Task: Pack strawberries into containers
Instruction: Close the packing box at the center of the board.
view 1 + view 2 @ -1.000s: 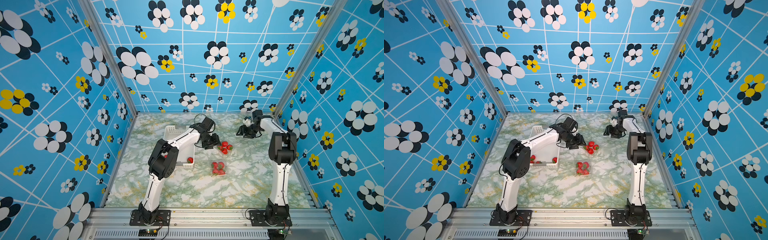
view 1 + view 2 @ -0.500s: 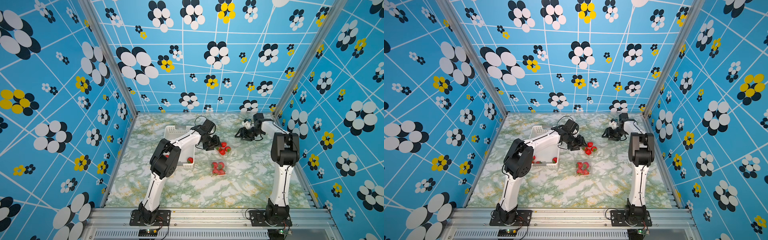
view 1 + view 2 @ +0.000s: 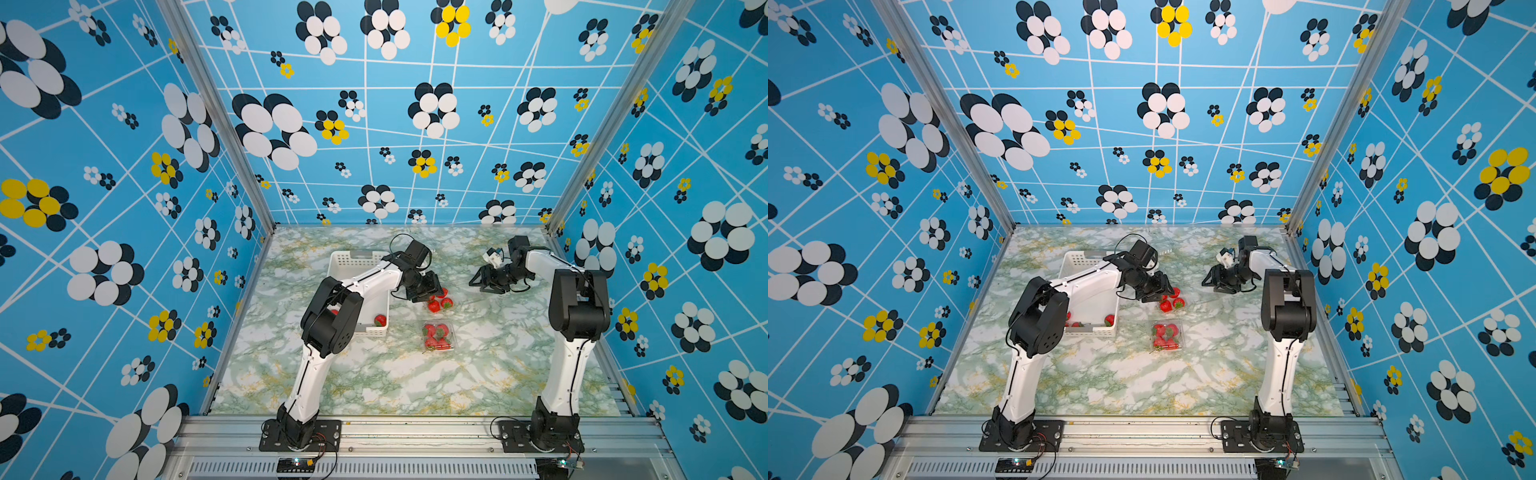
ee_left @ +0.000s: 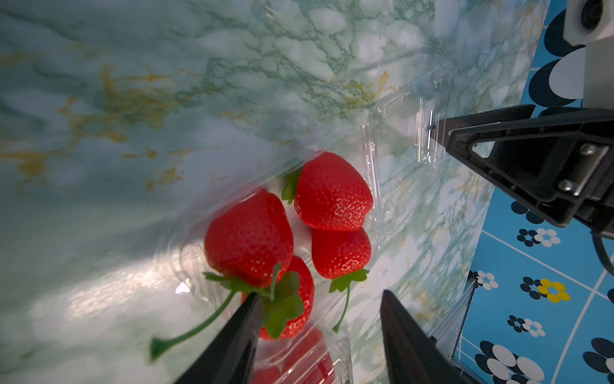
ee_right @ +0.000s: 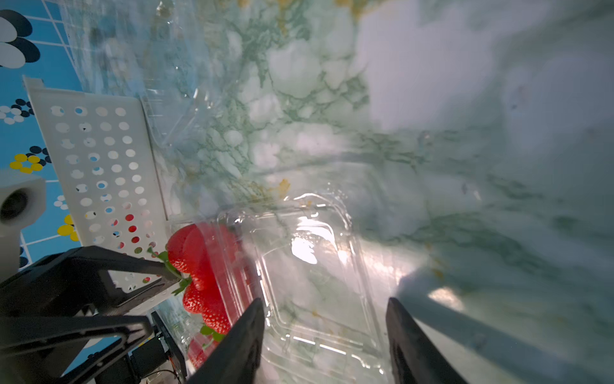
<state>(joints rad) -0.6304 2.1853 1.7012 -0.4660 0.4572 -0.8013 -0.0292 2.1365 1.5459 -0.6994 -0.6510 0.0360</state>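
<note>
One container looks packed. The open container at its twelve o'clock has four strawberries. More lie in the basket. Left gripper and right gripper are open, empty.

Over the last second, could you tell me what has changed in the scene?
The right gripper moved away from the back wall, toward the open container by the left gripper, jaws open, grasping nothing. Left gripper lowered slightly; basket and filled container stayed put.
</note>
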